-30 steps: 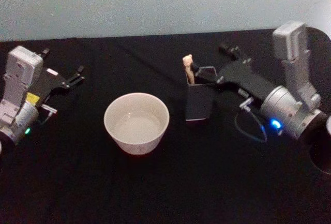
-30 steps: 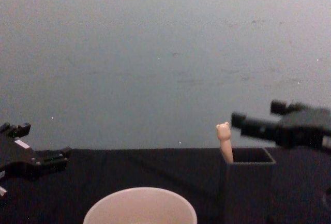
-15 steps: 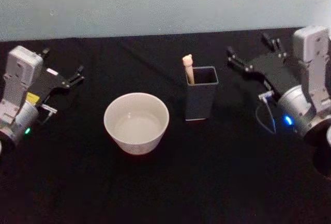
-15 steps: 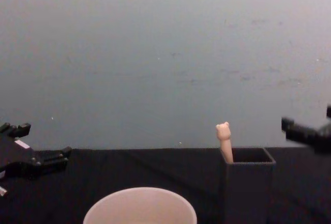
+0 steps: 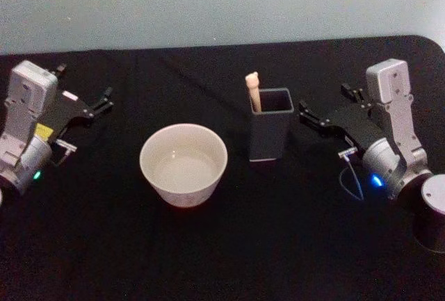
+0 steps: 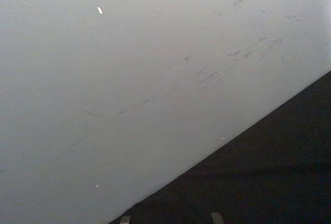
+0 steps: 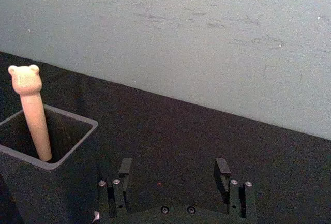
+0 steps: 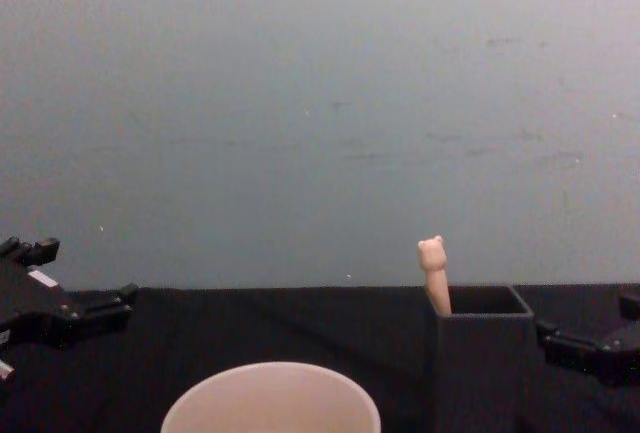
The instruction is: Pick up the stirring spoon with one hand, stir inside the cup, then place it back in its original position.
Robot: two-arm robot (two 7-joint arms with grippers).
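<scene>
The stirring spoon, a pale stick with a bear-head knob, stands leaning in a dark grey square holder. The cream-pink cup sits to the holder's left, nothing inside it. My right gripper hovers low just right of the holder, open and holding nothing, apart from the spoon. My left gripper rests open at the far left, well away from the cup.
A black cloth covers the table, and a pale wall rises right behind its back edge. A grey cylinder sits at the near right corner beside the right arm.
The right gripper has drawn back from the spoon's top to the right, then dropped lower beside the holder. Spoon, cup and left arm have not moved.
</scene>
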